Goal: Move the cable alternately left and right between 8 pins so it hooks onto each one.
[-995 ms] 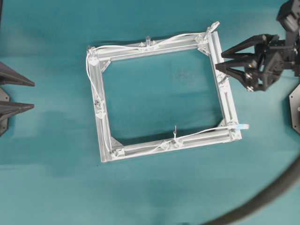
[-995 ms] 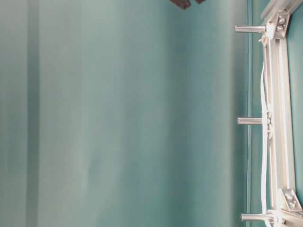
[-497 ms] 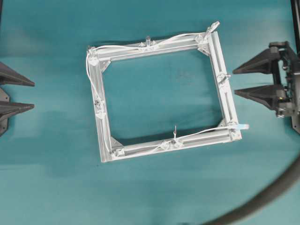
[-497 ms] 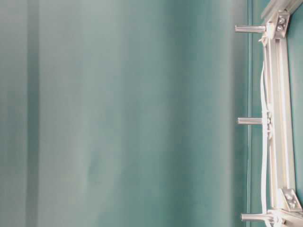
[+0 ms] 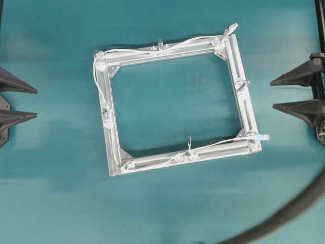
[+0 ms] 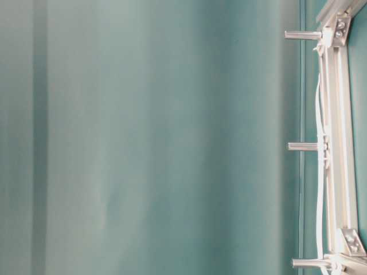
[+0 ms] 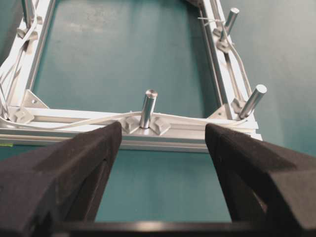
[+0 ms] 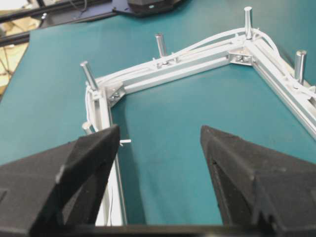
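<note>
With the cable [image 5: 152,51] apparently threaded around the frame's pins [image 5: 160,42], both end effectors, left [image 5: 20,101] and right [image 5: 297,93], sat spread and empty at the picture's side edges, probably parked clear.

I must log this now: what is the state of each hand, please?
Left hand: open, holding nothing.
Right hand: open, holding nothing.

A teal table [image 5: 167,203] carries a square aluminium frame [image 5: 107,127].
</note>
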Controlling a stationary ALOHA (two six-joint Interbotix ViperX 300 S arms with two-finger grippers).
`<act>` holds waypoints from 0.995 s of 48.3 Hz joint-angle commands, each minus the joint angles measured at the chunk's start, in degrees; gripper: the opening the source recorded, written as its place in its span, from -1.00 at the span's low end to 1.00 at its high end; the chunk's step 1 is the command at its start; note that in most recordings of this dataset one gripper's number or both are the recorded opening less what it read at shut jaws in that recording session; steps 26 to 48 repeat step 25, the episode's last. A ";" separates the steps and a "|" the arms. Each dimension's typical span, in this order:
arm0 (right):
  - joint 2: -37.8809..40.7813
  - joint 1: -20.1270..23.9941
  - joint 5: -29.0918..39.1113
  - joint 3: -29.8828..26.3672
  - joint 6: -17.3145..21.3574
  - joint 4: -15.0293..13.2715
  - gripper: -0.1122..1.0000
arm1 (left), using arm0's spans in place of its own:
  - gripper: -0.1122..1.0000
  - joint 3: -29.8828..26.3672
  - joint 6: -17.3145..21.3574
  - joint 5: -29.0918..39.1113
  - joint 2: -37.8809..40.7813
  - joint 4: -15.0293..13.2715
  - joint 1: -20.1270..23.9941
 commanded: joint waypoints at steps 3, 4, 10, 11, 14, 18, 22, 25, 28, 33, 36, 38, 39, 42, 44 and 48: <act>0.26 0.09 -0.44 -0.53 -0.09 0.26 0.50 | 0.61 -0.62 -0.53 -0.35 0.44 0.09 -0.18; 0.35 0.09 -0.44 -0.53 -0.09 0.26 0.50 | 0.61 -0.62 -0.53 -0.35 0.53 0.09 -0.18; 0.44 0.00 -0.09 -0.44 -0.18 0.26 0.51 | 0.61 -0.62 -0.53 -0.35 0.44 0.09 -0.18; 0.44 0.09 -0.09 -0.44 -0.18 0.26 0.51 | 0.61 -0.62 -0.53 -0.35 0.53 0.09 -0.18; 0.35 0.00 0.00 -0.44 -0.18 0.26 0.50 | 0.61 -0.62 -0.53 -0.35 0.53 0.09 -0.18; 0.35 0.00 0.00 -0.26 -0.18 0.26 0.50 | 0.61 -0.62 -0.53 -0.35 0.44 0.09 -0.18; 0.35 0.09 0.26 -0.09 -0.18 0.26 0.51 | 0.61 -0.62 -0.53 -0.35 0.44 0.09 -0.18; 0.18 0.00 0.70 0.09 -0.18 0.26 0.50 | 0.61 -0.62 -0.53 -0.35 0.53 0.09 -0.18; 0.18 0.00 0.70 0.09 -0.18 0.26 0.50 | 0.61 -0.62 -0.53 -0.35 0.53 0.09 -0.18; 0.18 0.00 0.70 0.09 -0.18 0.26 0.50 | 0.61 -0.62 -0.53 -0.35 0.53 0.09 -0.18; 0.18 0.00 0.70 0.09 -0.18 0.26 0.50 | 0.61 -0.62 -0.53 -0.35 0.53 0.09 -0.18; 0.18 0.00 0.70 0.09 -0.18 0.26 0.50 | 0.61 -0.62 -0.53 -0.35 0.53 0.09 -0.18; 0.18 0.00 0.70 0.09 -0.18 0.26 0.50 | 0.61 -0.62 -0.53 -0.35 0.53 0.09 -0.18; 0.18 0.00 0.70 0.09 -0.18 0.26 0.50 | 0.61 -0.62 -0.53 -0.35 0.53 0.09 -0.18; 0.18 0.00 0.70 0.09 -0.18 0.26 0.50 | 0.61 -0.62 -0.53 -0.35 0.53 0.09 -0.18; 0.18 0.00 0.70 0.09 -0.18 0.26 0.50 | 0.61 -0.62 -0.53 -0.35 0.53 0.09 -0.18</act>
